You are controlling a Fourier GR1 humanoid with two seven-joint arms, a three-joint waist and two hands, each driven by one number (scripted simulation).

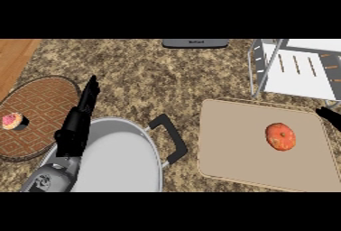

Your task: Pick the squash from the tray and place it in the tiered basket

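Currently the squash (280, 136) is lying on the tray (233, 149); the left hand (78, 122) is resting straight-fingered, while the right hand (329, 116) is showing too little to tell.

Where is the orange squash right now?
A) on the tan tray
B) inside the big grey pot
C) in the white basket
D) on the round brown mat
A: the squash lies on the tan tray, towards its right side.

A kitchen: speckled stone counter (166, 81), big grey pot (120, 155), woven placemat (43, 101), white wire basket (303, 83)
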